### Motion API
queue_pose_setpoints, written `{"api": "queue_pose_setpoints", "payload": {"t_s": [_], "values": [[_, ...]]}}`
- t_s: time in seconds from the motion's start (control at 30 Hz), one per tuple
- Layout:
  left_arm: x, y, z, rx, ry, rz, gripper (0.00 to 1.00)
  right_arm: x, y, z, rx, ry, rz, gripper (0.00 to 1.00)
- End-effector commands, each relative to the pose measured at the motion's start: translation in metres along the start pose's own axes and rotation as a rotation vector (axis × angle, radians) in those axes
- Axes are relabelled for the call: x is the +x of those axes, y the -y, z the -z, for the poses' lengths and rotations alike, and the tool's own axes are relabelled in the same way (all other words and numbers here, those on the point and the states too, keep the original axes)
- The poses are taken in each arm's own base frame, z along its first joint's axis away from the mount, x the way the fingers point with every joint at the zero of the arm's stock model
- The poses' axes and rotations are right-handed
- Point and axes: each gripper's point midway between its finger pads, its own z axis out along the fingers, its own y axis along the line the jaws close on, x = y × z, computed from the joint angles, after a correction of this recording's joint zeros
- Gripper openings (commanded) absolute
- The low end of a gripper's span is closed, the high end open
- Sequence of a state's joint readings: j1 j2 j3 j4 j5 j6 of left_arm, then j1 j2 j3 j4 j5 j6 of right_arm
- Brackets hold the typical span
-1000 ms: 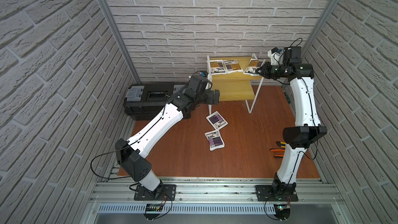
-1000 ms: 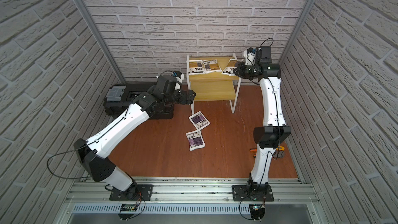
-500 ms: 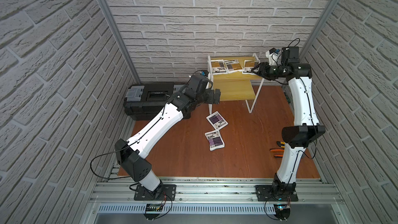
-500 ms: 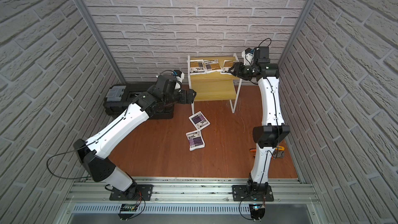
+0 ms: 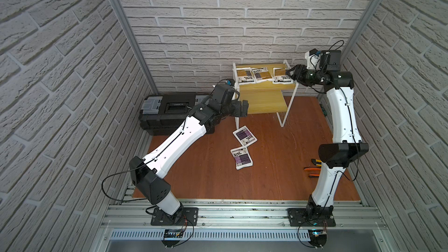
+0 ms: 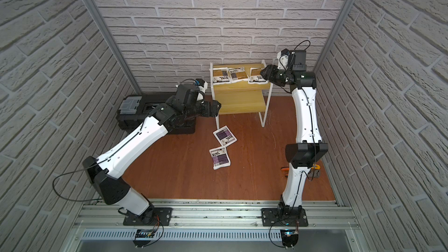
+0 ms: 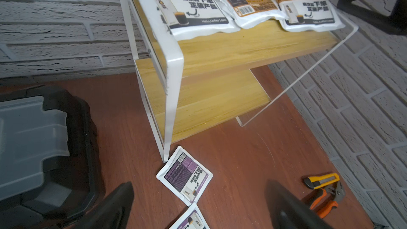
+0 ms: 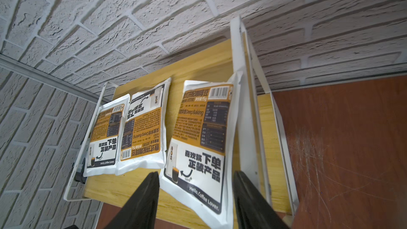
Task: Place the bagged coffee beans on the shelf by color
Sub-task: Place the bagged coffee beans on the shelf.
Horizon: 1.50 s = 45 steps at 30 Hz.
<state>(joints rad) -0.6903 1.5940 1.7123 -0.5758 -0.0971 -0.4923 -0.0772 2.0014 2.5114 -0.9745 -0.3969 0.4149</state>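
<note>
**Both top views.** The shelf (image 5: 265, 98) stands at upper centre of the frame against the back wall, with three orange-labelled bags in a row on its top board. The right orange bag (image 8: 198, 142) lies flat along the frame's side rail. Its near end lies between the fingers of the right gripper (image 8: 195, 174), whose jaws stand apart and grasp nothing; whether a finger (image 8: 143, 197) brushes the bag's edge cannot be told. The middle orange bag (image 5: 260, 73) slightly overlaps the left orange bag (image 5: 244, 75). On the floor at centre frame, the upper purple bag (image 5: 244, 135) lies just beside the shelf's leg, and the lower purple bag (image 5: 241, 157) lies close below it. The left gripper (image 5: 243, 108), jaws apart and empty, hovers left of the lower board, above the purple bags. A toolbox (image 5: 169, 107) sits at left, and pliers (image 7: 326, 197) and a box cutter (image 7: 321, 180) at right.
</note>
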Motion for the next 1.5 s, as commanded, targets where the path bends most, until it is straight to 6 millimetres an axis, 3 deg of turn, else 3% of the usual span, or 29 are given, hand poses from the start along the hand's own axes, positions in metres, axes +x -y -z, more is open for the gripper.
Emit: {"api": "queue_pose_setpoints", "payload": {"t_s": [0.0, 0.17, 0.3, 0.53, 1.07, 1.47], "values": [[-0.013, 0.006, 0.008, 0.02, 0.053, 0.005, 0.99, -0.033, -0.017, 0.044, 0.011, 0.165, 0.046, 0.62], [-0.013, 0.007, 0.006, 0.029, 0.054, 0.005, 0.98, -0.018, -0.025, 0.053, -0.02, 0.132, 0.031, 0.62], [-0.014, 0.008, 0.005, 0.032, 0.056, 0.005, 0.98, 0.007, -0.037, 0.056, -0.052, 0.084, 0.03, 0.62], [-0.012, 0.008, 0.001, 0.031, 0.048, 0.004, 0.98, 0.036, -0.052, 0.049, -0.062, 0.04, 0.04, 0.62], [-0.009, -0.001, 0.008, -0.002, 0.055, 0.0, 0.99, 0.03, -0.044, -0.001, -0.025, 0.013, 0.01, 0.62], [-0.006, -0.006, 0.012, -0.013, 0.059, 0.007, 0.99, 0.023, -0.036, -0.024, 0.004, 0.006, -0.004, 0.62]]}}
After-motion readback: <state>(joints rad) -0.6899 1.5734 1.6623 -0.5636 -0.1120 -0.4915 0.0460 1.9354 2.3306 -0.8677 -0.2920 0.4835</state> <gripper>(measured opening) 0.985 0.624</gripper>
